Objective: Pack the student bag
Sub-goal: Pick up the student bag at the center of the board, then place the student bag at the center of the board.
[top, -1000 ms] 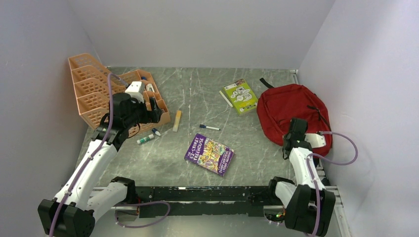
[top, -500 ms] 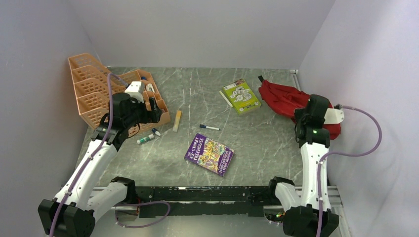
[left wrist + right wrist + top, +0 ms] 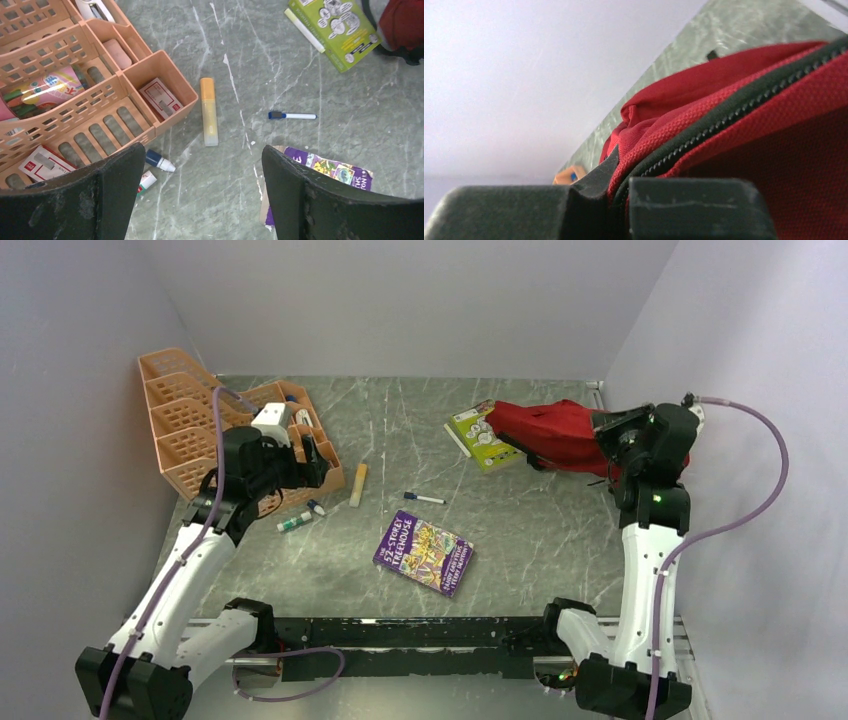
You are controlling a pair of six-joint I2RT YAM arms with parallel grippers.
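Note:
The student bag [image 3: 548, 432] is red fabric with a black zipper. It hangs off the table at the back right, pulled out sideways, and its left tip reaches the green book [image 3: 482, 436]. My right gripper [image 3: 612, 432] is raised and shut on the bag's zipper edge. The right wrist view shows the red cloth and zipper [image 3: 744, 120] pinched in my right gripper [image 3: 621, 187]. My left gripper [image 3: 315, 462] hovers by the orange rack [image 3: 185, 410]. In the left wrist view my left gripper [image 3: 202, 167] is open with nothing between its fingers.
On the table lie a purple book [image 3: 424, 552], a blue-capped marker [image 3: 424, 498], a yellow-orange stick [image 3: 358, 484] and two small bottles [image 3: 296, 523]. The rack [image 3: 100, 90] holds small boxes and other stationery. Walls close the left, back and right sides.
The right arm has risen and swung toward the back, lifting the bag off the table and stretching it leftward to the green book. The left arm has not moved.

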